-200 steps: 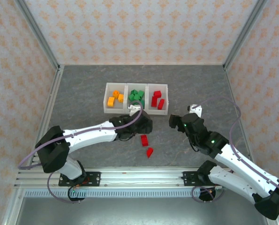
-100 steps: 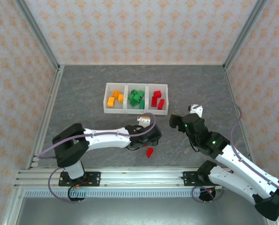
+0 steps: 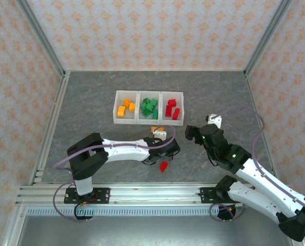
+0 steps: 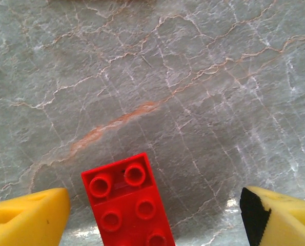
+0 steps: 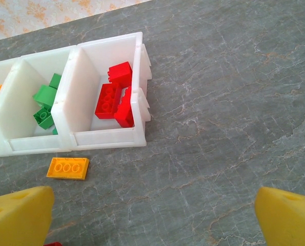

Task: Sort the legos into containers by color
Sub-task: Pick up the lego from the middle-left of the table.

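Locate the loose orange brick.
Right wrist view, lower left: orange brick lies flat on the table, just in front of the bins, near the green-red divider.

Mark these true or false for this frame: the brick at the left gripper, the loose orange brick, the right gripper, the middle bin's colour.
1. A red brick lies between the open fingers of the left gripper. True.
2. The orange brick lies in a bin. False: it lies on the table, in front of the bins.
3. The right gripper holds a green brick. False: it is open and empty.
4. Green bricks lie in the middle bin. True.
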You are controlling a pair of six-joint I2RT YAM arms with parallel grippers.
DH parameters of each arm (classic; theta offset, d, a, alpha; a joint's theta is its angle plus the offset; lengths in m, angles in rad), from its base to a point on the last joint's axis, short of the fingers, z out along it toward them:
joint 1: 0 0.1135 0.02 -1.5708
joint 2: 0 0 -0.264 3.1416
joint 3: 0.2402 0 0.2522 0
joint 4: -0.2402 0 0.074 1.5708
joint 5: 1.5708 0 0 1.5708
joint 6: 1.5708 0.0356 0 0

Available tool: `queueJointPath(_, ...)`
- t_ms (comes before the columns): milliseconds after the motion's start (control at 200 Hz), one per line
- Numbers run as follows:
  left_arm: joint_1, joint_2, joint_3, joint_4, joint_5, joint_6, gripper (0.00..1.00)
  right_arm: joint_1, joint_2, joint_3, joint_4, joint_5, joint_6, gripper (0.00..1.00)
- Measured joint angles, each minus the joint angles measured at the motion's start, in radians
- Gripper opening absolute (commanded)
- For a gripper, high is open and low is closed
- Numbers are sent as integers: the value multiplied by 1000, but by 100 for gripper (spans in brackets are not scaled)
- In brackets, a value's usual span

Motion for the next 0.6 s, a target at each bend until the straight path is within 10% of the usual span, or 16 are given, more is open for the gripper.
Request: queueJointPath(601,5,48,-5,20,19,-8,50,0,-9,0,0,0,0,100)
